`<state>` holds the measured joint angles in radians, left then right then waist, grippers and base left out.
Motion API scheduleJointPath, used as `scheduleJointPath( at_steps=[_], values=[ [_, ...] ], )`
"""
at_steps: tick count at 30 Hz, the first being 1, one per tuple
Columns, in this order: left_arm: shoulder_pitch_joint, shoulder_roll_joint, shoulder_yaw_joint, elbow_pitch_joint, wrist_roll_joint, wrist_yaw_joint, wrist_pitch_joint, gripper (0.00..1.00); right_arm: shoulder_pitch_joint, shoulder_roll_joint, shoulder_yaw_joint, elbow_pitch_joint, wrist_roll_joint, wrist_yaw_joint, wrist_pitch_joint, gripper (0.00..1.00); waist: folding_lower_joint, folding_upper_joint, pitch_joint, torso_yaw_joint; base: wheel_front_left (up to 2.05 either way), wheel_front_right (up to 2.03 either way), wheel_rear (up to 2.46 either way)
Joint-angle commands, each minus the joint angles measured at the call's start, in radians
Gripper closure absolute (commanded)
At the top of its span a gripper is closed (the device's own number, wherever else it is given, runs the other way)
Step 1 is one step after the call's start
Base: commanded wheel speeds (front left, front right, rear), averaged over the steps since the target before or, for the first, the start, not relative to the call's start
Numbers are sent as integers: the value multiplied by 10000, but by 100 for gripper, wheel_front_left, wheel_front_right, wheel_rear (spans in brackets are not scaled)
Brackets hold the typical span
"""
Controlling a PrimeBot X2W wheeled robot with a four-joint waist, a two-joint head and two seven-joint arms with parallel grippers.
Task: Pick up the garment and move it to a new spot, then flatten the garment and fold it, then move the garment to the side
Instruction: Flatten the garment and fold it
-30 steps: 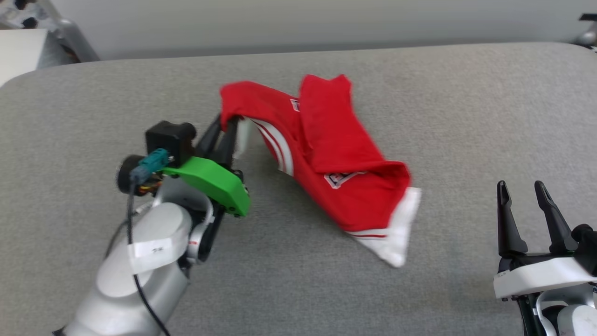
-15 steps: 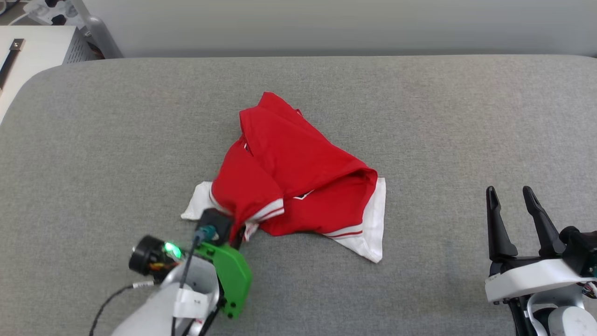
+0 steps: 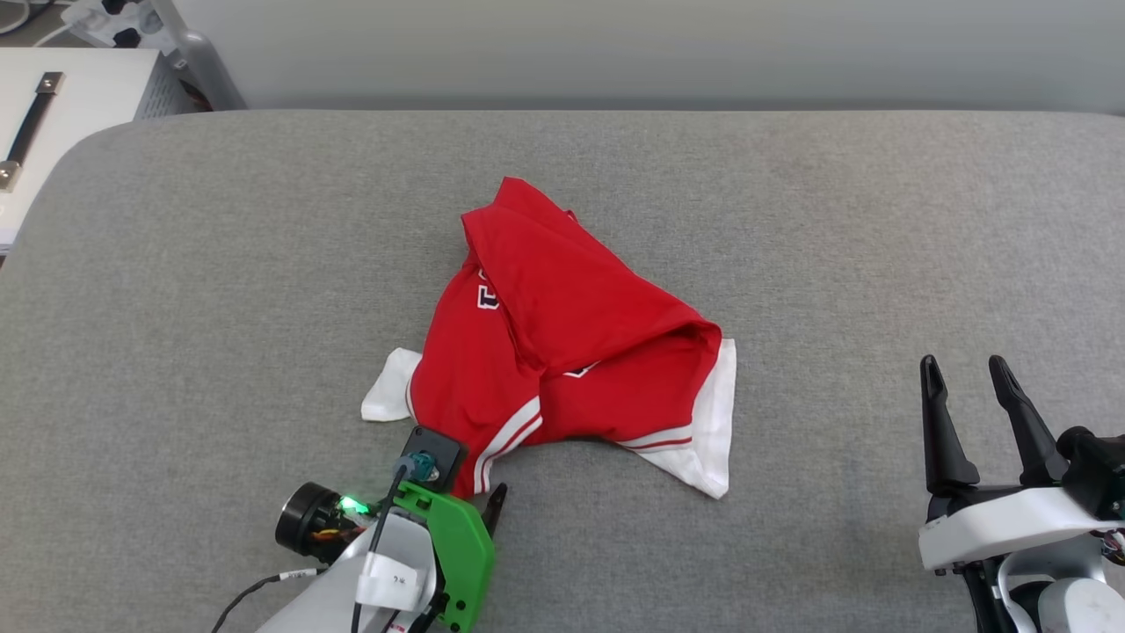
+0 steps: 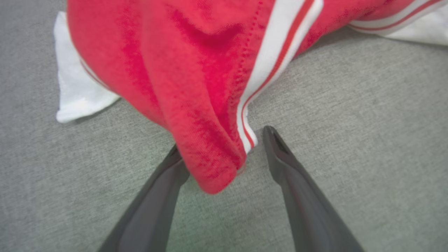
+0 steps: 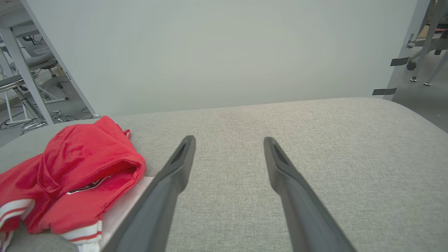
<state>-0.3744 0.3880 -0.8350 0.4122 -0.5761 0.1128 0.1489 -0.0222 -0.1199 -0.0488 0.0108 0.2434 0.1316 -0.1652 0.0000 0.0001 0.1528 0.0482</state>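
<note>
Left gripper (image 4: 222,141) at grey pad's (image 3: 220,264) near edge, left of centre: fingers spread, nothing clamped, garment (image 3: 562,352) corner lying between them. Garment crumpled mid-pad, long axis diagonal: red peak points at pad's far side, white sleeve near-right. Right gripper (image 3: 962,365) at pad's near-right, fingers apart, empty.

Grey fabric surface (image 3: 791,220) carries the crumpled garment (image 3: 562,352)

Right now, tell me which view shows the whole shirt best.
Head view: the shirt lies crumpled in full, both white sleeves visible. The left wrist view gives a close-up of one fold with striped trim between the open fingers of the left gripper. The right wrist view catches part of it at lower left, cut by the frame edge.
</note>
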Motion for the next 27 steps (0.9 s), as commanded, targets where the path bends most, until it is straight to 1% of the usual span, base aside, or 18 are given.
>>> scheduleJointPath(
  at_steps=[1,6,8,13,16,18,20,23,25,27],
  values=[
    [145,-73,31,89,-135,-1,-179,0,43,-28,-12,6,54,-9,58,0,0,-1,-144,137,0,0,0],
    [345,-80,444,-316,-412,75,-982,0,174,-35,-90,-18,56,-9,132,0,0,-1,-440,433,0,0,0],
    [474,-29,691,-635,-542,176,-1359,0,248,-29,-132,-23,57,-9,156,0,0,-1,-575,571,0,0,0],
    [729,306,1333,-1616,-601,515,-2443,0,428,10,-210,-66,56,-9,222,0,0,-1,-865,888,0,0,0],
    [803,456,1741,-2147,-467,671,-3414,0,531,33,-217,-97,45,-9,288,0,0,-1,-999,1035,0,0,0],
    [794,495,1960,-2574,-143,617,-3918,0,577,42,-196,-129,45,-9,351,0,0,-1,-1043,1107,0,0,0],
    [898,403,2250,-2924,261,670,-4076,0,610,21,-154,-148,39,-9,432,0,0,-1,-1069,1171,0,0,0],
    [1270,18,2887,-3582,1100,684,-4099,0,636,-5,-75,-154,35,-9,537,0,0,-1,-1078,1237,0,0,0],
    [1637,-325,3294,-3818,1461,576,-4102,0,662,-27,-31,-174,31,-9,651,0,0,-1,-1079,1291,0,0,0],
    [1943,-584,3570,-3894,1805,334,-4103,0,681,-133,40,-194,-41,-9,877,0,0,-1,-1054,1362,0,0,0]
  ],
)
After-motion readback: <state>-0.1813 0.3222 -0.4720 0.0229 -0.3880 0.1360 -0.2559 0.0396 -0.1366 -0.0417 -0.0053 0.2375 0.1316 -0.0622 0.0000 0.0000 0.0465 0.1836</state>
